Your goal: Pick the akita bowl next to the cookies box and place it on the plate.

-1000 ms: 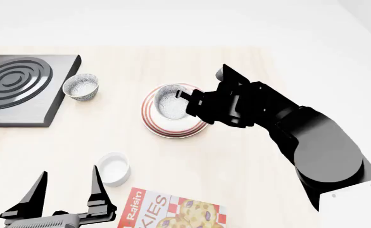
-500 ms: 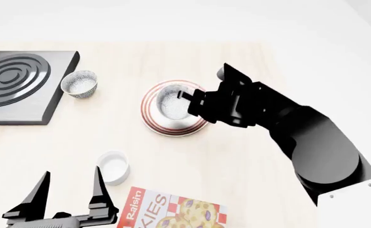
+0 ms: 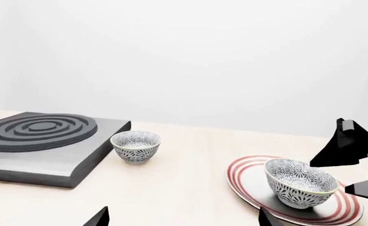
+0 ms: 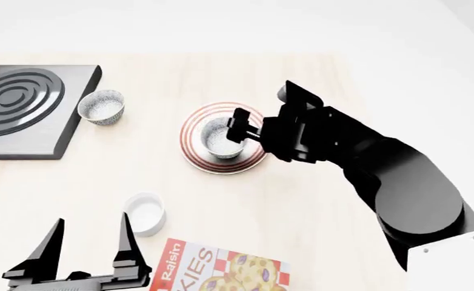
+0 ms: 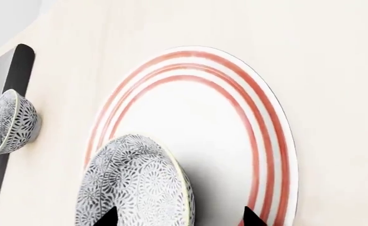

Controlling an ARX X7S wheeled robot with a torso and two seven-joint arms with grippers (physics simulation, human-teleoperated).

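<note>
Akita bowl (image 4: 222, 139) sits on the plate (image 4: 195, 130), slightly tilted, so placement looks essentially complete. Right claw (image 4: 239, 126) is at the bowl's rim, tips spread at either side of it; lift straight up to avoid tipping it. Desk (image 4: 302, 200) also carries a stove block (image 4: 26, 109) far left of the plate, the cookies box (image 4: 220, 270) nearer the robot, a second bowl (image 4: 102, 107) and a white cup (image 4: 145, 213). Left claw (image 4: 91, 251) hangs spread, idle. Nothing obstructs withdrawal.

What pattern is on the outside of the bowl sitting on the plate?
The bowl has a dark grey floral, lace-like pattern on white, clearest in the left wrist view.
</note>
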